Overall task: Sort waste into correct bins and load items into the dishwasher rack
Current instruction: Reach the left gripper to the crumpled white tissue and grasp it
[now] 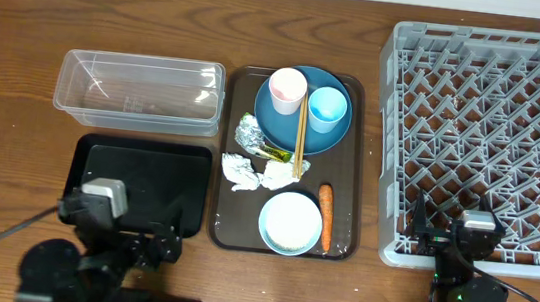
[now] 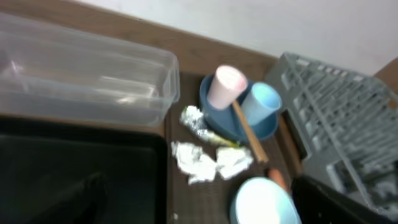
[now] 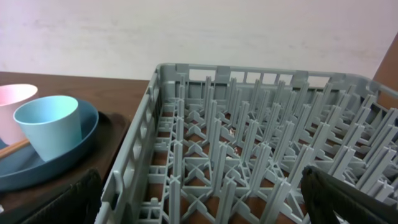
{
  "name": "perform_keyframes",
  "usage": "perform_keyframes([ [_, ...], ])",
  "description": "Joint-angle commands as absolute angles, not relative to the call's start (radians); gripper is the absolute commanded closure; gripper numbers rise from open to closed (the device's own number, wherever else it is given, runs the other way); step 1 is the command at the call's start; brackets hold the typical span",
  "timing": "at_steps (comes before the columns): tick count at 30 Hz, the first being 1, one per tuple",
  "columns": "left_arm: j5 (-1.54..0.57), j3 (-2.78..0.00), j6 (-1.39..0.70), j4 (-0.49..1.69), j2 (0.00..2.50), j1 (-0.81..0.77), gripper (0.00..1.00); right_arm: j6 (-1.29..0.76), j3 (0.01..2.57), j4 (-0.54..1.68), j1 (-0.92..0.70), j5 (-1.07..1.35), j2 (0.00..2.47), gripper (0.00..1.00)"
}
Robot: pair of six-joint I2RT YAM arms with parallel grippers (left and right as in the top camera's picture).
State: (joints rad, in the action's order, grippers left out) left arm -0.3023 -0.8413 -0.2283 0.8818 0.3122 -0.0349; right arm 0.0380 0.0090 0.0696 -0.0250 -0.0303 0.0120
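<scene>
On brown tray [image 1: 344, 194]: plate [image 1: 273, 126] bearing pink cup [image 1: 287, 91], blue cup [image 1: 327, 109], chopsticks [image 1: 299, 139]; nearer, bowl [image 1: 291, 223], probably tissues [image 1: 253, 172]. Left claw [image 2: 205, 208], right claw [image 3: 205, 199] spread.

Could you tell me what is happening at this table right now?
Nothing is being handled yet. The left arm and right arm sit at the near edge, jaws open and empty. The brown tray holds the plate with a pink cup, a blue cup and chopsticks, plus foil, tissues, a bowl and a carrot. The clear tub, black tray and rack hold nothing.
</scene>
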Motion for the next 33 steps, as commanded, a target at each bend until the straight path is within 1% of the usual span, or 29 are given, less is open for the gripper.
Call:
perform_keyframes([
  [1, -0.27, -0.98, -0.211, 0.961, 0.459, -0.04, 0.04, 0.042, 0.005, 0.071, -0.037, -0.037, 0.007, 0.01],
  [6, -0.273, -1.14, -0.212, 1.16, 0.705, -0.04, 0.04, 0.042, 0.005, 0.071, -0.037, -0.037, 0.007, 0.01],
  [7, -0.272, -1.149, -0.211, 1.169, 0.738, -0.04, 0.04, 0.043, 0.005, 0.071, -0.037, -0.037, 0.007, 0.01],
  [8, -0.272, -1.15, -0.212, 1.166, 0.767, -0.04, 0.02, 0.042, 0.005, 0.071, -0.037, -0.037, 0.007, 0.01],
  [10, -0.286, -1.15, -0.212, 1.142, 0.825, -0.04, 0.02, 0.042, 0.005, 0.071, -0.037, -0.037, 0.007, 0.01],
  [14, -0.396, -1.15, -0.212, 1.116, 0.926, -0.04, 0.02, 0.042, 0.005, 0.071, -0.037, -0.037, 0.007, 0.01],
  [19, -0.469, -1.147, -0.252, 1.143, 1.053, -0.051, 0.02, 0.042, 0.005, 0.071, -0.037, -0.037, 0.007, 0.01],
  [25, -0.44, -1.094, -0.273, 1.088, 1.167, -0.168, 0.02, 0.042, 0.005, 0.071, -0.037, -0.037, 0.007, 0.01],
  [30, -0.27, -1.084, -0.373, 1.059, 1.23, -0.248, 0.02, 0.042, 0.005, 0.071, -0.037, -0.037, 0.007, 0.01],
  [33, -0.249, -1.084, -0.397, 1.034, 1.262, -0.275, 0.02, 0.042, 0.005, 0.071, -0.037, -0.037, 0.007, 0.01],
])
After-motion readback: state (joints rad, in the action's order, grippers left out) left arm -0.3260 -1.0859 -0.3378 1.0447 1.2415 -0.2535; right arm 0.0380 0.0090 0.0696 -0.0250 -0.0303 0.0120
